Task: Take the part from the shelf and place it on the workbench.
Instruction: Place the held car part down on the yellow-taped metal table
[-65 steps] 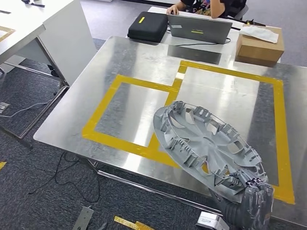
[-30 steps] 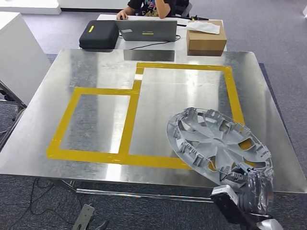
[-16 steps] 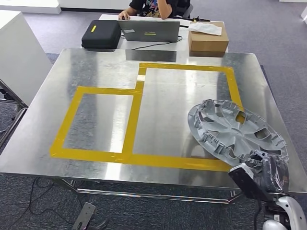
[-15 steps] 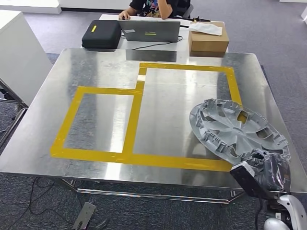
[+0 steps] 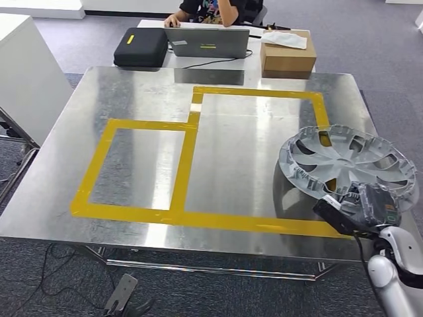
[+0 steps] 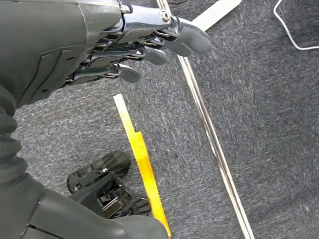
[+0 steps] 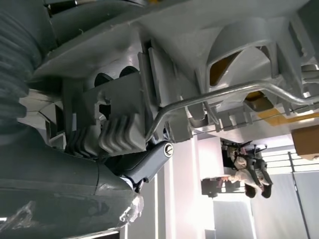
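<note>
Right hand [image 5: 371,206] gripped wheel cover [image 5: 346,158] by near rim, above workbench [image 5: 149,172] right side for placing; left hand [image 6: 124,47] hung empty, fingers loosely extended.

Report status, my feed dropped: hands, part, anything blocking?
Right hand grips hubcap above workbench. Left hand open, over floor. Drop zone unobstructed.

office lab: grey carpet [image 5: 394,59], taped steel workbench [image 5: 149,86], laptop [image 5: 208,41].

A matt grey plastic part [image 5: 347,164] sits over a glossy brushed-metal counter [image 5: 149,158] marked with yellow tape [image 5: 187,158]; a cardboard box [image 5: 288,56] stands behind.
</note>
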### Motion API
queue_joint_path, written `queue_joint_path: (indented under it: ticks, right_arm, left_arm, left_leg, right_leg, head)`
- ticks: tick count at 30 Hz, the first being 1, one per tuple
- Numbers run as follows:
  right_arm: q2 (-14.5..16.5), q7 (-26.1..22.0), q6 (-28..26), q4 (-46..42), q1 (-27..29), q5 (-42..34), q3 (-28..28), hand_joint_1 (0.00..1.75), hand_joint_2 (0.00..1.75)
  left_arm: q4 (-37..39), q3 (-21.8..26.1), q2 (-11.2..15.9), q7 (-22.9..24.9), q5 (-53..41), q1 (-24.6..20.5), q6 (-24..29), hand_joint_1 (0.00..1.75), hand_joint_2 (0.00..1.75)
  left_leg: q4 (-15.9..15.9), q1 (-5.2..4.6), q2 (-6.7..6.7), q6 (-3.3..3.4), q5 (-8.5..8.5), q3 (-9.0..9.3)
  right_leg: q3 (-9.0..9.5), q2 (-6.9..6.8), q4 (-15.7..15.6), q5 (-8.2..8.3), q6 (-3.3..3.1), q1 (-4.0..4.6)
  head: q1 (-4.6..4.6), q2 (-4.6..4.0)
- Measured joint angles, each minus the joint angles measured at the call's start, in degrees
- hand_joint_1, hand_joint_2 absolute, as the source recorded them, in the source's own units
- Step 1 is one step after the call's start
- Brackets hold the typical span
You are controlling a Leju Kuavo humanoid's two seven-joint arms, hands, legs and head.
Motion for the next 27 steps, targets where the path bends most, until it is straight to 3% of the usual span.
queue_joint_path:
  ticks: [5, 12, 27]
  right_arm:
    - [-0.60, -0.51, 2.23, 4.09, -3.98, 3.95, 3.33, 1.75, 1.75]
    - [0.39, -1.60, 5.15, 8.46, -9.83, 9.43, 12.84, 1.75, 1.75]
    - [3.14, -3.02, 6.81, 10.55, -14.69, 9.14, 25.47, 1.75, 1.75]
  left_arm:
    - [0.00, -0.62, -0.05, 0.61, -0.14, -0.21, -0.21, 0.00, 1.75]
    - [0.00, -1.68, -0.33, 1.24, -0.66, -0.68, -0.50, 0.00, 1.75]
    - [0.00, -3.23, -0.60, 1.90, -0.85, -0.95, -0.63, 0.00, 1.75]
  left_leg:
    - [0.00, 0.00, 0.02, 0.00, 0.00, -0.05]
    - [0.00, 0.01, 0.03, 0.00, 0.00, -0.05]
    - [0.00, 0.01, -0.01, 0.01, 0.01, -0.08]
  right_leg:
    - [-0.06, 0.06, 0.01, 0.01, -0.02, 0.01]
    - [-0.08, 0.08, 0.02, 0.01, -0.03, 0.05]
    - [-0.08, 0.00, 0.02, 0.01, -0.03, 0.03]
  head:
    - [-0.01, 0.00]
    - [-0.01, 0.00]
    - [-0.01, 0.00]
